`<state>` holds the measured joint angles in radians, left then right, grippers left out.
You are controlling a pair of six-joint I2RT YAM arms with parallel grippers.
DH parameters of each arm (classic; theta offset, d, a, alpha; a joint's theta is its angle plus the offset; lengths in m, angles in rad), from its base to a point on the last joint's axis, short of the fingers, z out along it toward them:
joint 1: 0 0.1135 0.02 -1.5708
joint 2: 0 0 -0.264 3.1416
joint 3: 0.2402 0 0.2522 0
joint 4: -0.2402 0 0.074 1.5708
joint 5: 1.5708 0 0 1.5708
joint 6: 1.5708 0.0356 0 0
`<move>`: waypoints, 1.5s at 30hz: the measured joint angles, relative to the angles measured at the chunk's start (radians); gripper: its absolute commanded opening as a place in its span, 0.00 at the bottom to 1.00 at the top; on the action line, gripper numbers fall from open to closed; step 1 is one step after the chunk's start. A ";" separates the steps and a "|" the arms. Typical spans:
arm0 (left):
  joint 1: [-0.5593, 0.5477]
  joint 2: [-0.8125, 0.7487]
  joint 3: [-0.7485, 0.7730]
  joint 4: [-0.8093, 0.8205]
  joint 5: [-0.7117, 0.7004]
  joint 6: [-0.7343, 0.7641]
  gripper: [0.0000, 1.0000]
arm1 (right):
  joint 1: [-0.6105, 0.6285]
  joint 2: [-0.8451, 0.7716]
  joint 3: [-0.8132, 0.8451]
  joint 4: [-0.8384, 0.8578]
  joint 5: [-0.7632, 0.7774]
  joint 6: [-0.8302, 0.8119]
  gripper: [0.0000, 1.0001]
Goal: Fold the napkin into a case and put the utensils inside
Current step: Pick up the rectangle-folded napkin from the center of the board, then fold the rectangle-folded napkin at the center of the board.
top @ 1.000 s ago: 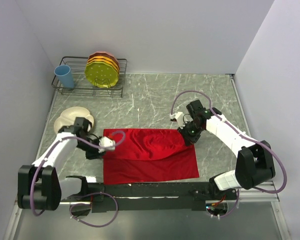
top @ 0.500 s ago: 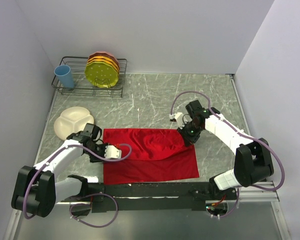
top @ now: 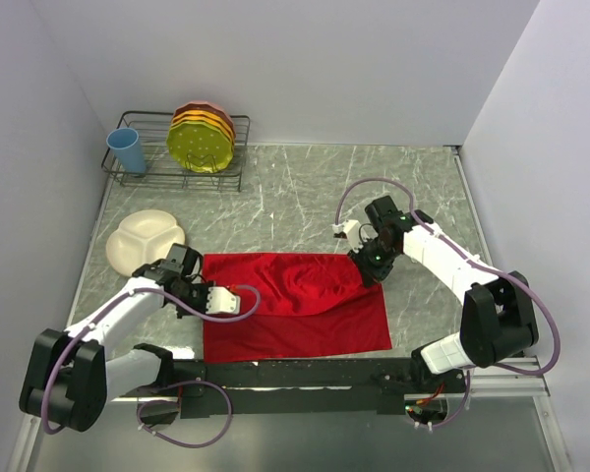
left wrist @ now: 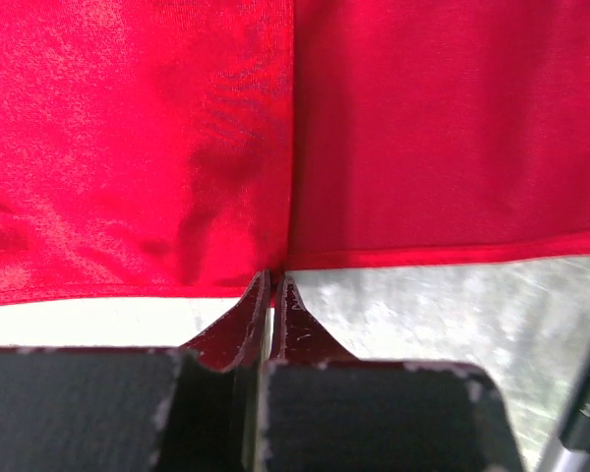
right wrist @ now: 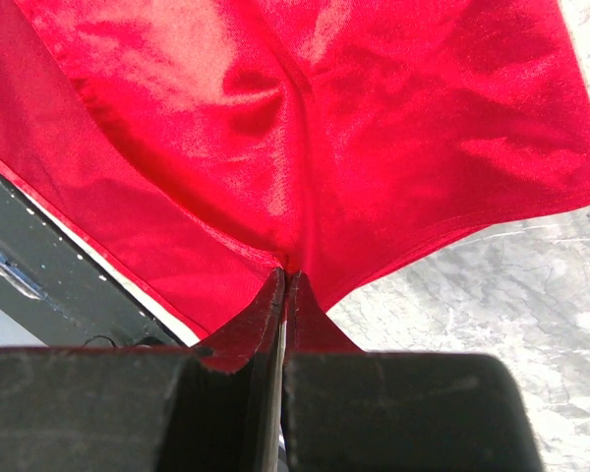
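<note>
Red napkin [top: 295,307] is pinched at nine o'clock by the left gripper [left wrist: 274,282], two o'clock by the right gripper [right wrist: 285,277], tips half-hidden in cloth.

Soft, even light leaves only faint shadows on the bench [top: 305,187], the satin napkin [top: 295,305] shows mild sheen, and both wrist views look slightly soft.

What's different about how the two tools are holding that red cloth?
The left tool pinches the napkin at its left edge, while the right tool pinches it near the far right corner. At the left tool the napkin lies fairly flat with one crease. At the right tool it bunches into deep folds. Both tools are shut on the napkin.
</note>
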<state>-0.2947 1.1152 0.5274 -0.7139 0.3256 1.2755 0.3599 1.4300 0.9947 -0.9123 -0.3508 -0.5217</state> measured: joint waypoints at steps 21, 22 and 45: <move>-0.214 -0.150 0.203 -0.534 0.177 0.090 0.01 | 0.007 -0.201 -0.102 -0.166 0.001 -0.128 0.00; -0.235 -0.151 0.204 -0.544 0.181 0.088 0.01 | 0.010 -0.205 -0.117 -0.169 0.003 -0.134 0.00; 0.074 0.266 0.546 -0.356 0.265 -0.262 0.44 | -0.079 0.118 0.294 -0.181 -0.018 -0.152 0.55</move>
<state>-0.2207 1.3811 1.0729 -1.0698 0.5903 1.0130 0.2806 1.5478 1.2888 -1.0931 -0.3691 -0.6735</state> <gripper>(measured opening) 0.467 0.585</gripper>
